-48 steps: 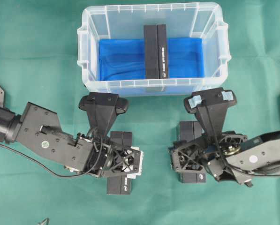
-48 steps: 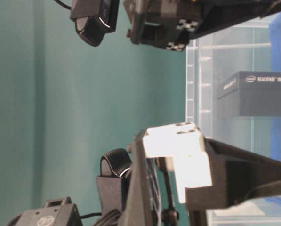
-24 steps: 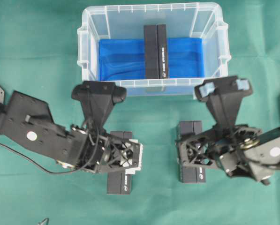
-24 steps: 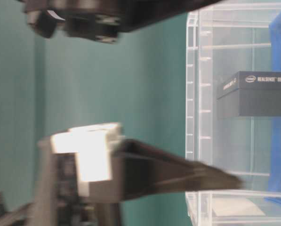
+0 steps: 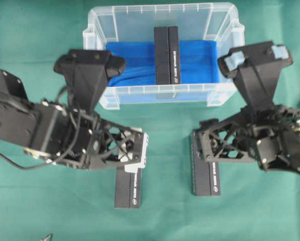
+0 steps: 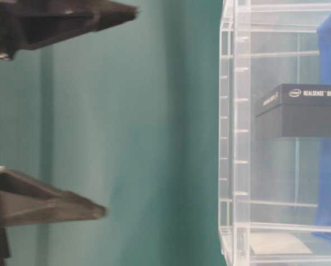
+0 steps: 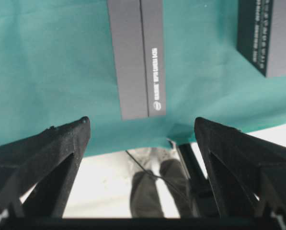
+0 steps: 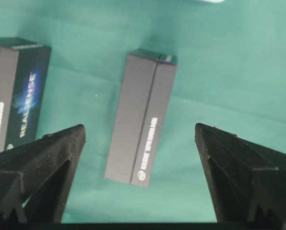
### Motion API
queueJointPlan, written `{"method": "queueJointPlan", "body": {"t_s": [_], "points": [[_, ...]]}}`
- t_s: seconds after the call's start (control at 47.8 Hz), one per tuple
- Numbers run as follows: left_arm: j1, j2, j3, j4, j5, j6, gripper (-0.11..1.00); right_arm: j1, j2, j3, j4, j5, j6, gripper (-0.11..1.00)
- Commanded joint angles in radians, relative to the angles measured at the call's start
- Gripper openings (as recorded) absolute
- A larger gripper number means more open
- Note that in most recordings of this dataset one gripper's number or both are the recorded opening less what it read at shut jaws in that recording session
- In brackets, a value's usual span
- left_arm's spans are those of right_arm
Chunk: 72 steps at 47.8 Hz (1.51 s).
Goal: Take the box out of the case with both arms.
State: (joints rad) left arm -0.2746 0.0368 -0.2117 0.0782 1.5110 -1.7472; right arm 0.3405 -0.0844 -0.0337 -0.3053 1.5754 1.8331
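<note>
Both my grippers, left and right, are spread wide and empty above the table; one dark box sits in the case.

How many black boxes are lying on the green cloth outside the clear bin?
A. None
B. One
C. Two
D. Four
C. The overhead view shows one black box below the left tool and another black box by the right tool, both on the green cloth; a third box sits inside the clear bin.
</note>
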Motion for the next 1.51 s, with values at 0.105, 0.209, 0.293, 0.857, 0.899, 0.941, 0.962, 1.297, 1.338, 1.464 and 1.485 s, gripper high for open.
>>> {"method": "queueJointPlan", "body": {"t_s": [0.105, 0.209, 0.293, 0.857, 0.899, 0.941, 0.962, 1.297, 1.338, 1.464, 1.485], "points": [[0.008, 0.005, -0.101, 0.006, 0.049, 0.028, 0.87, -0.006, -0.028, -0.083, -0.006, 0.069, -0.034, 0.91], [0.009, 0.011, -0.114, 0.020, 0.066, 0.032, 0.87, -0.006, -0.028, -0.086, -0.005, 0.075, -0.037, 0.91], [0.009, 0.011, -0.112, 0.021, 0.072, 0.032, 0.87, -0.006, -0.028, -0.086, -0.002, 0.075, -0.037, 0.90], [0.005, 0.000, -0.101, 0.021, 0.089, 0.035, 0.87, -0.003, -0.031, -0.084, 0.025, 0.077, -0.038, 0.89], [0.002, -0.008, -0.095, 0.021, 0.103, 0.034, 0.87, -0.003, -0.035, -0.080, 0.035, 0.074, -0.040, 0.89], [0.000, -0.015, -0.091, 0.021, 0.114, 0.031, 0.87, -0.003, -0.041, -0.074, 0.043, 0.075, -0.044, 0.89], [-0.002, -0.020, -0.087, 0.021, 0.118, 0.029, 0.87, 0.000, -0.048, -0.066, 0.048, 0.077, -0.049, 0.89], [-0.008, -0.112, -0.002, 0.017, 0.141, 0.023, 0.87, 0.003, -0.163, 0.038, 0.058, 0.077, -0.038, 0.89], [-0.009, -0.123, 0.011, 0.017, 0.141, 0.021, 0.87, 0.003, -0.183, 0.058, 0.060, 0.077, -0.035, 0.89], [-0.017, -0.164, 0.060, 0.015, 0.141, 0.000, 0.87, 0.003, -0.232, 0.101, 0.063, 0.075, -0.029, 0.89], [-0.020, -0.172, 0.071, 0.015, 0.141, -0.005, 0.87, 0.003, -0.241, 0.107, 0.063, 0.077, -0.029, 0.89]]}}
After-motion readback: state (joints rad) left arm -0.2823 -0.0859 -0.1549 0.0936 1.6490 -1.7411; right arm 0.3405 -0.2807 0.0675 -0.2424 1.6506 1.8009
